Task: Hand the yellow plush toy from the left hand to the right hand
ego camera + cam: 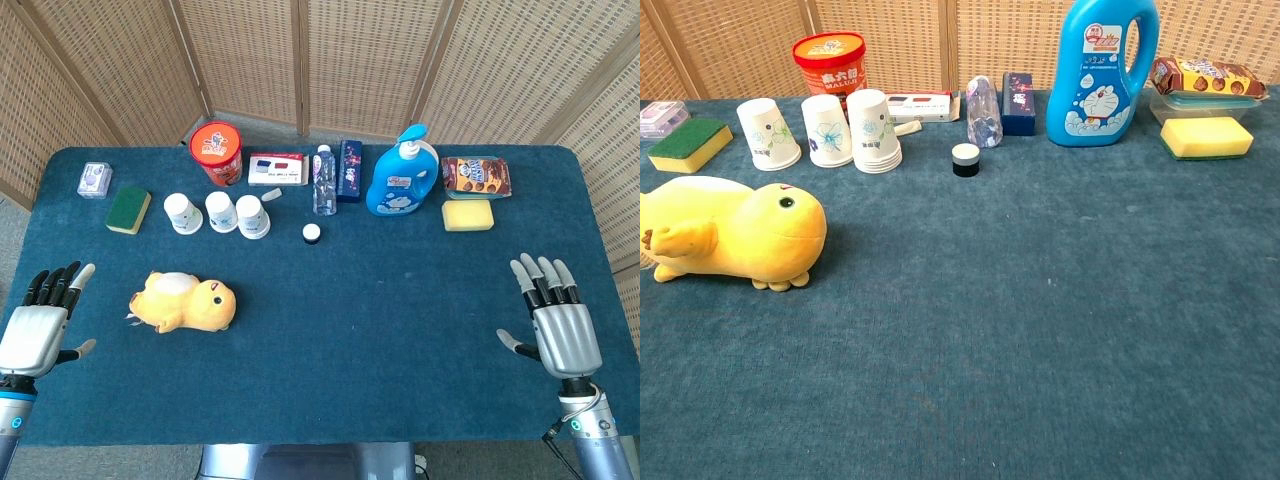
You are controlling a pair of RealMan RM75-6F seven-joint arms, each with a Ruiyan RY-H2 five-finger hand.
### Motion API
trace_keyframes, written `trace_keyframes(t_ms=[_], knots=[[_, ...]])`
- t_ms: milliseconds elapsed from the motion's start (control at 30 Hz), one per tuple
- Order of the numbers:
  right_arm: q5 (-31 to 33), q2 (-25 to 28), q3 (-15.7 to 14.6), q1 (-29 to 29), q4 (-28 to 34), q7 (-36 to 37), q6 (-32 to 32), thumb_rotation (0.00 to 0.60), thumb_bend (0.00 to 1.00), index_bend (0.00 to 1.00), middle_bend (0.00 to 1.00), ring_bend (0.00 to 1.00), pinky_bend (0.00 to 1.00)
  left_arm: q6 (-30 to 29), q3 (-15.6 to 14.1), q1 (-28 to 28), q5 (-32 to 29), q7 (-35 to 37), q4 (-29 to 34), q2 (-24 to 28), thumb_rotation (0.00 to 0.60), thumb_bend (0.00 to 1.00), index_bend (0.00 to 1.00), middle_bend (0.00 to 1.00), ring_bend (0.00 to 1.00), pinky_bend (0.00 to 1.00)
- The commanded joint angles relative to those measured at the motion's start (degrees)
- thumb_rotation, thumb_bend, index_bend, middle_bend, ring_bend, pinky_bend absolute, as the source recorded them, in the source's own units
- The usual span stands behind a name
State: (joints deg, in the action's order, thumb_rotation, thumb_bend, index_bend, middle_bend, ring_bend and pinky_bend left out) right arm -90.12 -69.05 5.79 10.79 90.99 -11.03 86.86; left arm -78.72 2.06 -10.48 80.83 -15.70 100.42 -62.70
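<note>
Yellow plush toy lying untouched, both hands spread and empty.

The yellow plush toy (183, 302) rests on its back on the blue table (380, 320), toward the left side, in front of three upturned paper cups (218, 213). The left hand (42, 315) sits just beside it, fingers apart, holding nothing. The right hand (555, 318) lies well apart at the far right, fingers likewise splayed and empty.

Yellow plush toy (182, 303) with a white belly on a dark blue-green cloth table (400, 330); silver hands with black fingers, left hand (38, 322), right hand (556, 322); upper centre, a bright blue bottle (403, 178); upper left, a red tub (216, 152) and white cups (218, 213) with a faint floral print
</note>
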Motion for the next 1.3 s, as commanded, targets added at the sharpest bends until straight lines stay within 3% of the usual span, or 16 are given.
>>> trace_keyframes(t_ms=[33, 433, 900, 1300], knots=[[0.14, 0.07, 0.04, 0.01, 0.05, 0.21, -0.13, 0.514, 0.00, 0.00, 0.00, 0.00, 0.00, 0.01, 0.03, -0.02, -0.05, -0.15, -0.08, -0.04, 0.600, 0.02, 0.00, 0.00, 0.00, 0.00], [0.09, 0.42, 0.01, 0.02, 0.40, 0.88, -0.38, 0.514, 0.00, 0.00, 0.00, 0.00, 0.00, 1.63, 0.30, -0.80, -0.65, 0.89, -2.23, -0.49, 0.600, 0.02, 0.00, 0.00, 0.00, 0.00], [0.71, 0.81, 0.12, 0.00, 0.97, 1.25, -0.92, 0.513, 0.00, 0.00, 0.00, 0.00, 0.00, 15.11, 2.14, -8.84, -3.58, 6.17, -13.05, -7.10, 0.600, 0.02, 0.00, 0.00, 0.00, 0.00], [0.47, 0.91, 0.08, 0.03, 1.00, 1.85, -0.94, 0.512, 0.00, 0.00, 0.00, 0.00, 0.00, 23.35, 2.66, -15.09, -4.69, 5.34, -19.53, -13.63, 0.600, 0.02, 0.00, 0.00, 0.00, 0.00]])
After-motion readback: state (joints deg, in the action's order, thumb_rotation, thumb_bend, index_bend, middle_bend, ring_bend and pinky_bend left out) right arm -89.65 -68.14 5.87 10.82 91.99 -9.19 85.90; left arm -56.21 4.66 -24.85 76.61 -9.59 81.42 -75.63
